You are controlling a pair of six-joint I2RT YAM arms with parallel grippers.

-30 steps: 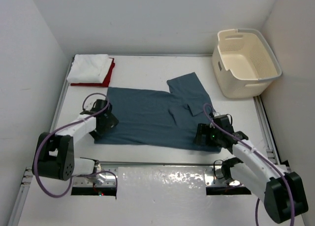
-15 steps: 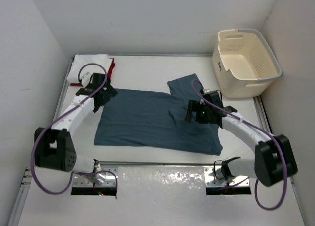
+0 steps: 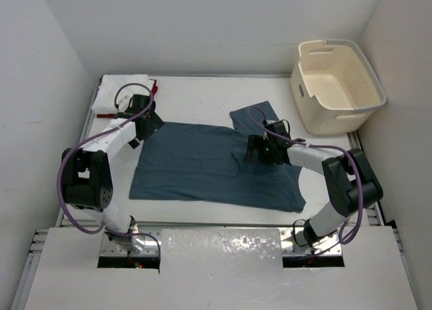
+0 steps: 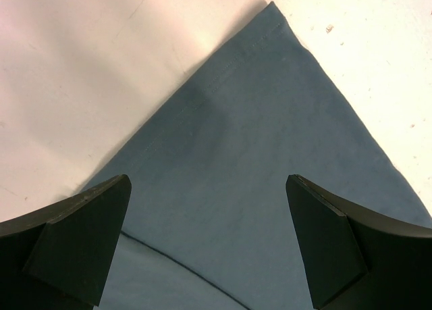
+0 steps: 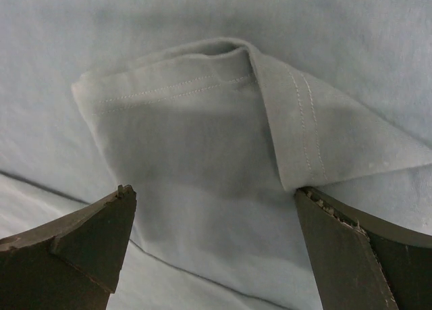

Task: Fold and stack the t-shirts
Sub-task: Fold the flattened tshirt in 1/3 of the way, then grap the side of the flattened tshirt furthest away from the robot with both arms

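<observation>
Left pincer [image 3: 144, 121], fingers spread wide and holding nothing, hangs over the far left corner of the teal shirt [image 3: 196, 165]; in its wrist view you see that corner lying flat between and ahead of the fingers. Right pincer [image 3: 260, 148], equally wide and empty, stands over a doubled-over sleeve [image 5: 202, 134] right of the shirt's middle; both seem placed to pinch cloth for a fold. The white shirt [image 3: 116, 86] and red shirt [image 3: 154, 89] lie stacked just beyond the left pincer.
</observation>
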